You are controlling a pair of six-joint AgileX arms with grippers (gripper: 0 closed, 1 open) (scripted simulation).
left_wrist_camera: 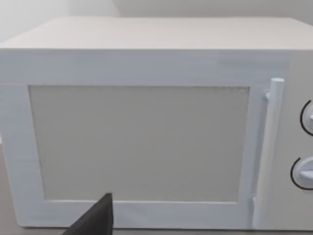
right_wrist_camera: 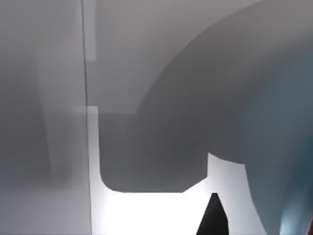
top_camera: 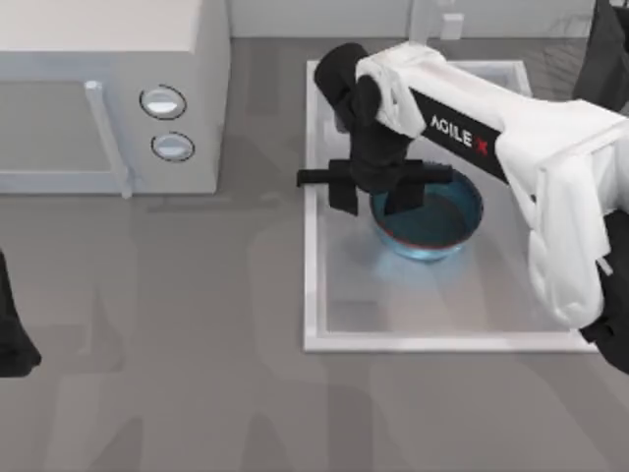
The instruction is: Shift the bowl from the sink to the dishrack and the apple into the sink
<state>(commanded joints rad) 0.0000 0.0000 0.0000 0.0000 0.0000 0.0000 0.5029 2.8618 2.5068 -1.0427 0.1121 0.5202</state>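
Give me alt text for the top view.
The right gripper reaches down at the left rim of the blue bowl in the white sink. A microwave stands at upper left; the left arm is parked at the left edge.

round glossy bowl (top_camera: 437,224): blue, thin reddish-brown rim
rectangular raised-rim sink (top_camera: 314,285): white
boxy microwave (top_camera: 108,59): white, two pale round knobs
flat desk (top_camera: 157,374): grey
right arm's tool (top_camera: 373,192): black

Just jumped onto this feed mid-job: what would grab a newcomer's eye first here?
First, the right arm's end effector reaching down over the left rim of the blue bowl inside the white sink at the top view's right. Next, the white microwave with two knobs at upper left. The left end effector sits parked at the table's left edge.
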